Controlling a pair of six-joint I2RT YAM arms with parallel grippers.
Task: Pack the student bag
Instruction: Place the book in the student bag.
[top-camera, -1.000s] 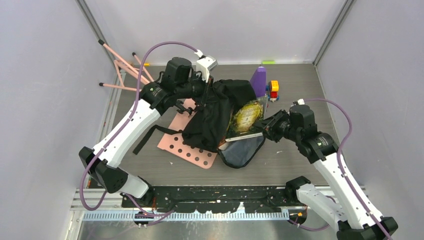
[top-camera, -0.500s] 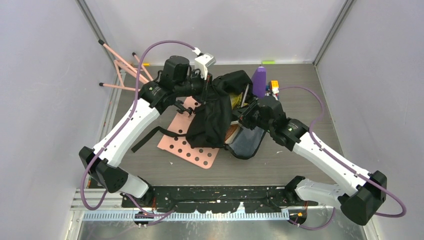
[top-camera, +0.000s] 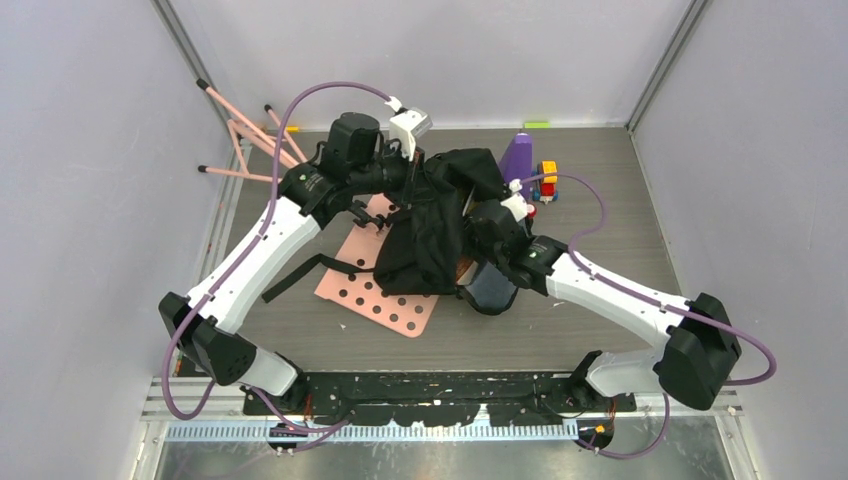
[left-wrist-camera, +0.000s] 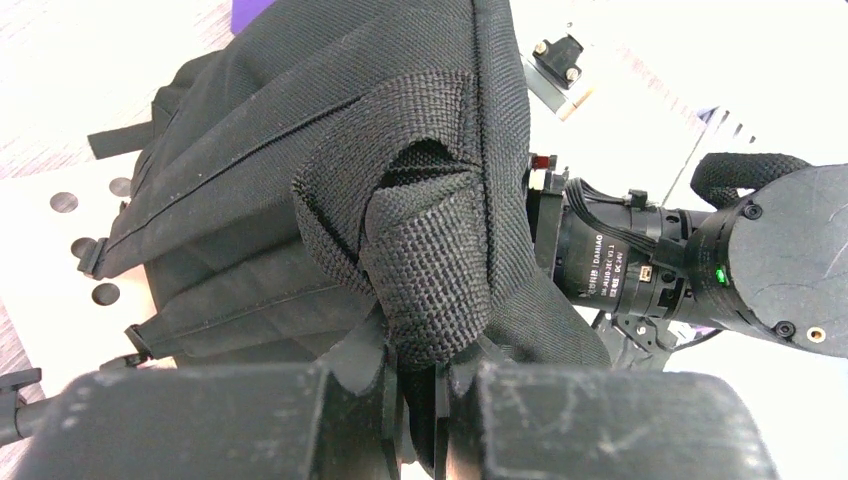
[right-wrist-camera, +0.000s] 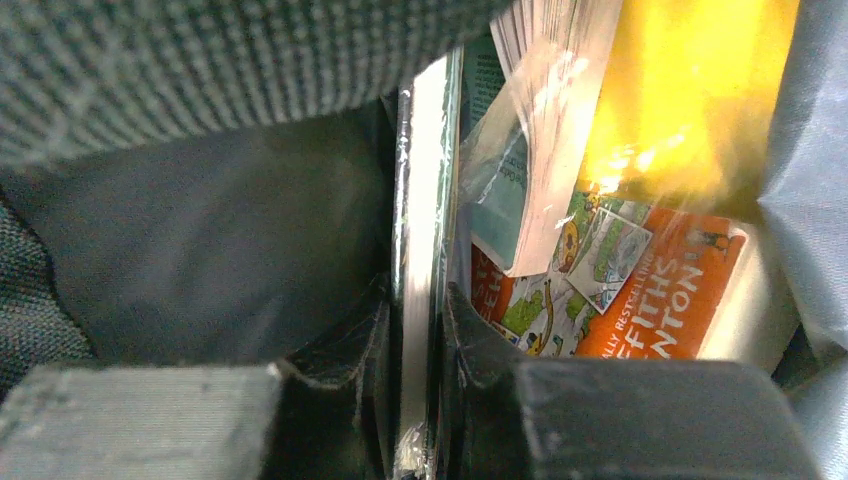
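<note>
Surface: grey wood-grain table (top-camera: 600, 330). Pink perforated board (top-camera: 380, 305) left of centre, black fabric backpack (top-camera: 430, 240) overlapping it; purple pointed object (top-camera: 517, 158) near far edge.

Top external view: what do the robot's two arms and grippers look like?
The left arm and right arm have white link shells, black joint housings and a looping purple cable each. The left gripper and right gripper have scuffed black fingers.

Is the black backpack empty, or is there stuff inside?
Not empty. Books lie inside the backpack, and the right claw pinches another thin book.
</note>
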